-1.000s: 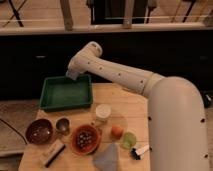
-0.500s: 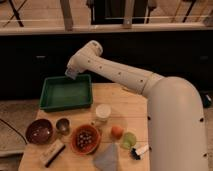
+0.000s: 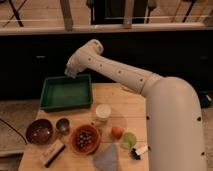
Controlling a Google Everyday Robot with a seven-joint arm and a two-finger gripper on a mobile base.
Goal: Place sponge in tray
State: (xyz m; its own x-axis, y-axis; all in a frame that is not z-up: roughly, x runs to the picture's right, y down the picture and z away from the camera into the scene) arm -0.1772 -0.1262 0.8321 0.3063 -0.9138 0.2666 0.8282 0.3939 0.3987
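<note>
Green tray (image 3: 65, 93), pale end effector (image 3: 71, 72) over its far rim, white arm (image 3: 125, 75), brown bowl (image 3: 39, 131), orange bowl (image 3: 74, 140), grey cloth (image 3: 106, 159).

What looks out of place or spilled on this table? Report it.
Nothing stands out. The gripper hangs over the back edge of the green tray. The brown bowl, orange bowl and white cup stand upright on the table, and nothing is spilled.

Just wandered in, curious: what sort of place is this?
Probably an indoor test area, kitchen-style: a wooden table holds a green tray, a brown bowl and a metal cup, railing behind. The tool hangs above the tray's far rim.
</note>
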